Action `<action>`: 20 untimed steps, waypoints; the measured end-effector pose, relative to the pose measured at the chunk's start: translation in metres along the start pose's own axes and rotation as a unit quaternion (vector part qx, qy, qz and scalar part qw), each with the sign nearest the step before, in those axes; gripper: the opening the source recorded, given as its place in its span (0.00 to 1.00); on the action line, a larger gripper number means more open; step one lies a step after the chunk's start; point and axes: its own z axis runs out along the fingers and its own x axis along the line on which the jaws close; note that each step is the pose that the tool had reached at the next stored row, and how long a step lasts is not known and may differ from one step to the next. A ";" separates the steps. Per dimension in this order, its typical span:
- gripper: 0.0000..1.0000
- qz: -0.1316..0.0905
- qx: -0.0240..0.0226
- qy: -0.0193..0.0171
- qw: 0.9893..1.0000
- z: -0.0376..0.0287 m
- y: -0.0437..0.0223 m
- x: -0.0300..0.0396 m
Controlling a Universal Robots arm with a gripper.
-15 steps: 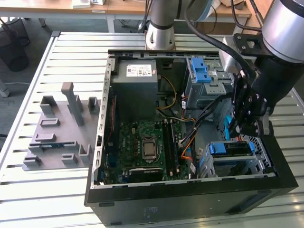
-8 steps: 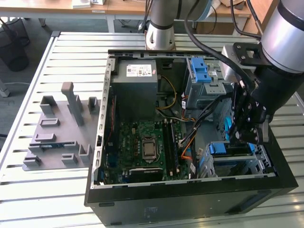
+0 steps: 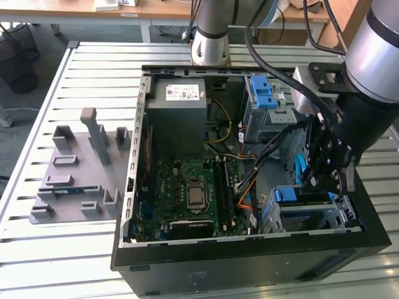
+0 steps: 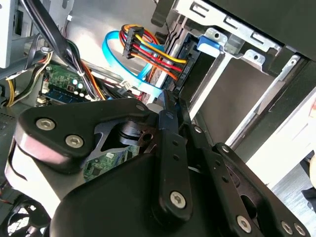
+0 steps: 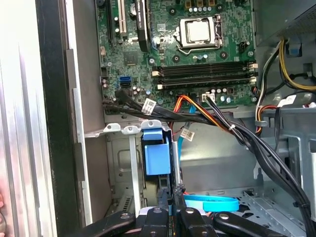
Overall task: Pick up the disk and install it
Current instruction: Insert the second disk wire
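The disk (image 5: 157,159) sits on edge in a slot of the metal drive cage (image 5: 123,168) at the front corner of the open computer case (image 3: 249,255). What shows of it is mainly its blue carrier frame. In the exterior view the same blue frame (image 3: 293,195) shows at the top of the cage (image 3: 340,215), on that view's right.

The pincer (image 5: 172,195) is just beside the disk's blue frame with its black fingers pressed together and nothing visible between them. Whether the tips touch the frame cannot be told. In the second wrist view the closed tips (image 4: 170,106) point toward the cage's edge, and in the exterior view the pincer (image 3: 321,184) hangs directly over the cage.

A light blue flat cable (image 5: 212,201) curls close to the fingers. A plug with red, yellow and orange wires (image 4: 148,52) lies near the cage. Thick black cables (image 5: 237,133) run across between the cage and the green motherboard (image 5: 197,54) with its bare processor socket (image 5: 197,30).

Farther back in the case are a grey metal box (image 3: 177,99) with a white sticker, its print too small to read, and a tall blue ridged latch piece (image 3: 262,93). Outside the case, a grey moulded fixture (image 3: 78,168) rests on the slatted metal surface (image 3: 62,249).
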 end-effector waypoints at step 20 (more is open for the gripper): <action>0.16 0.000 -0.001 -0.002 1.000 0.0049 -0.0047 -0.0006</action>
